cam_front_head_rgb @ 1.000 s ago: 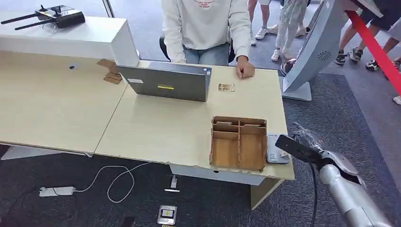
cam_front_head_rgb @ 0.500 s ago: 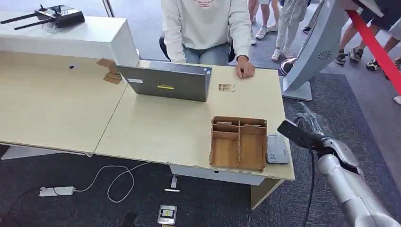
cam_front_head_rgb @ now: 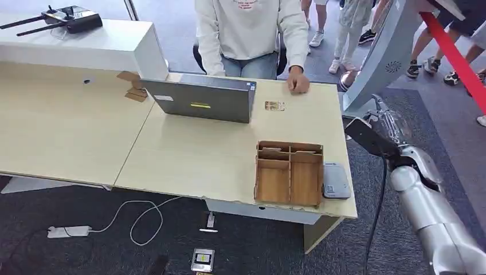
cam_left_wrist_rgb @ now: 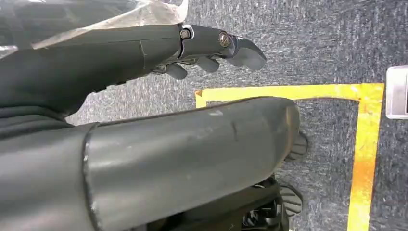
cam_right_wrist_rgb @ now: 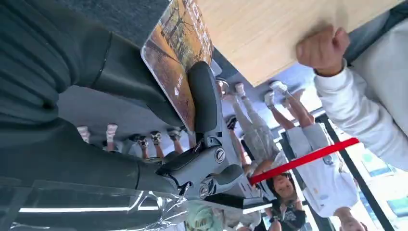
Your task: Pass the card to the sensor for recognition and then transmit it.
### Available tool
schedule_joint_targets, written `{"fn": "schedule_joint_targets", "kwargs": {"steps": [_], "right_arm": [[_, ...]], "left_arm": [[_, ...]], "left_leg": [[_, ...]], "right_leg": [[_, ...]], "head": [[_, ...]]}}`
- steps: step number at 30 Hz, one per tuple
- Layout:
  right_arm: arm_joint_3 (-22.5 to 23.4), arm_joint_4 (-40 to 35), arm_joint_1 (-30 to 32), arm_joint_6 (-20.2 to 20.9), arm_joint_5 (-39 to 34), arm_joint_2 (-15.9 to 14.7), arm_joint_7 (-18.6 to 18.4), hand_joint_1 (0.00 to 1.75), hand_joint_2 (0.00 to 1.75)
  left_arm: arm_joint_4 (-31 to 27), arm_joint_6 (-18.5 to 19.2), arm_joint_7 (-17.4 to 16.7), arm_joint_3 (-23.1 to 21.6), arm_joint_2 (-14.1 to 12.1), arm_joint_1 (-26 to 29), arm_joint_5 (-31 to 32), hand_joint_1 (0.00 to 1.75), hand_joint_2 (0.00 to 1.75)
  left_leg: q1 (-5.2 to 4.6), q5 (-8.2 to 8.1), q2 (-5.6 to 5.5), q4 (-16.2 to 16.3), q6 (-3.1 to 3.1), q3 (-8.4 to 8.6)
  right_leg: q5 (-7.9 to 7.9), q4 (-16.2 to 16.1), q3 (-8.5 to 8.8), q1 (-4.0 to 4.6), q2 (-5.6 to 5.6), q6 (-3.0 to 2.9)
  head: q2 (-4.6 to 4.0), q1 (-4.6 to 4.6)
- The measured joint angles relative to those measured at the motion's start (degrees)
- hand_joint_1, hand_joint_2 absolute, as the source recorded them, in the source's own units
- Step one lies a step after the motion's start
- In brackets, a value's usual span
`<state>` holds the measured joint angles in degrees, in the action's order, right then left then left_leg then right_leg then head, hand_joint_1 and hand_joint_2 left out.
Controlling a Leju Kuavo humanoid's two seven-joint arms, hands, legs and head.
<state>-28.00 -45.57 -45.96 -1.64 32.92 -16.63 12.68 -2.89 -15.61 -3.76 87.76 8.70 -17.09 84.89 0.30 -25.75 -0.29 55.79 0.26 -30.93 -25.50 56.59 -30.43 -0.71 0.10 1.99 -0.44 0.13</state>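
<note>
My right hand (cam_front_head_rgb: pixel 392 130) hovers off the desk's right edge, level with the middle of the desk. It holds the card (cam_front_head_rgb: pixel 369 137), which can't be made out from above. In the right wrist view the card (cam_right_wrist_rgb: pixel 177 60) shows a printed brownish picture, pinched between the thumb (cam_right_wrist_rgb: pixel 204 98) and the fingers behind it. The grey sensor pad (cam_front_head_rgb: pixel 336 181) lies on the desk's near right corner, beside the wooden box (cam_front_head_rgb: pixel 289 172), nearer to me than the hand. A seated person's fist (cam_front_head_rgb: pixel 298 85) rests on the desk's far edge. My left hand (cam_left_wrist_rgb: pixel 211 48) hangs over the carpet, fingers apart, holding nothing.
A laptop (cam_front_head_rgb: pixel 200 101) stands open toward the person in the white sweater (cam_front_head_rgb: pixel 249 28). A small tag (cam_front_head_rgb: pixel 274 106) lies behind the box. A white kiosk (cam_front_head_rgb: pixel 381 57) and a red band (cam_front_head_rgb: pixel 453 54) stand right of my hand, with several people beyond. Cables lie on the floor (cam_front_head_rgb: pixel 137 220).
My right hand has lifted the card off the sensor pad and carried it up and away along the desk's right edge. The person and the desk items have not moved.
</note>
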Motion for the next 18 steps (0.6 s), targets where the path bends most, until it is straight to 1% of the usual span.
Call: {"fn": "schedule_joint_targets", "kwargs": {"steps": [3,6,13,18], "right_arm": [[-0.1,0.0,-0.5,-1.4,0.5,1.2,0.5,1.75,1.75],[-0.3,0.2,-1.3,-2.9,1.7,3.4,0.8,1.75,1.75],[-1.1,4.1,-6.0,-6.1,5.3,10.3,1.9,1.75,1.75],[-1.6,8.4,-9.3,-7.3,7.8,15.2,2.2,1.75,1.75]], "left_arm": [[0.0,0.0,-0.4,0.0,0.0,-0.1,1.2,0.00,0.00],[0.0,0.0,-0.7,0.0,0.1,-0.4,2.8,0.00,0.00],[0.0,0.2,-0.5,-0.2,0.4,-1.4,3.2,0.00,0.00],[0.0,0.4,0.2,-0.6,0.5,-2.2,3.2,0.00,0.00]], "left_leg": [[0.00,0.00,0.01,0.0,0.00,-0.02],[0.01,0.01,0.03,0.0,-0.01,-0.02],[0.04,0.05,0.02,0.0,-0.07,-0.04],[0.04,0.05,0.01,0.0,-0.07,-0.05]], "right_leg": [[0.00,0.0,0.00,0.02,0.00,0.00],[0.01,0.0,-0.01,0.05,0.01,-0.02],[0.02,0.1,-0.05,0.08,0.01,-0.04],[0.02,0.1,-0.06,0.08,0.00,-0.05]], "head": [[0.00,0.00],[0.00,0.02],[0.00,0.00],[0.00,0.00]]}}
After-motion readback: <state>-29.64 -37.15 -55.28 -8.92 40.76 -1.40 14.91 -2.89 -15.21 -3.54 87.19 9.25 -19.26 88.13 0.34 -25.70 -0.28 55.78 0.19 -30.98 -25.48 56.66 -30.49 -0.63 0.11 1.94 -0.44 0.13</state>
